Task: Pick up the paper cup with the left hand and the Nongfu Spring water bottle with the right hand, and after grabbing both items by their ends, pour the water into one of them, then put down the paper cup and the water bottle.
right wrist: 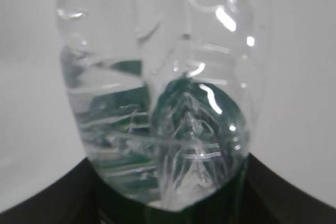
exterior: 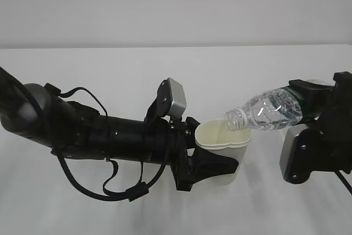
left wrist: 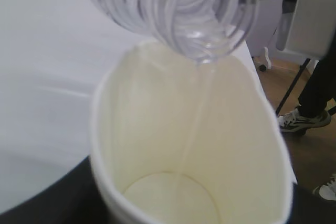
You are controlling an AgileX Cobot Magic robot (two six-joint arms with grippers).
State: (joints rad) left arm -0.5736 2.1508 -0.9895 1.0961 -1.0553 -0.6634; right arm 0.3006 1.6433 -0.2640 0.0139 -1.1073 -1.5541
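Both end effectors grip, fingertips hidden: left (exterior: 212, 160) paper cup (exterior: 225, 147), right (exterior: 313, 105) bottle (exterior: 267, 111).

**What you cannot make out**

In the exterior view, the right hand (exterior: 308, 103) hides the Nongfu Spring water bottle (exterior: 269, 109) base, and the frame's right edge crops that arm. The left wrist view cuts the paper cup (left wrist: 157, 145) at the bottom edge; the bottle mouth there is blurred. The right wrist view crops the bottle top.
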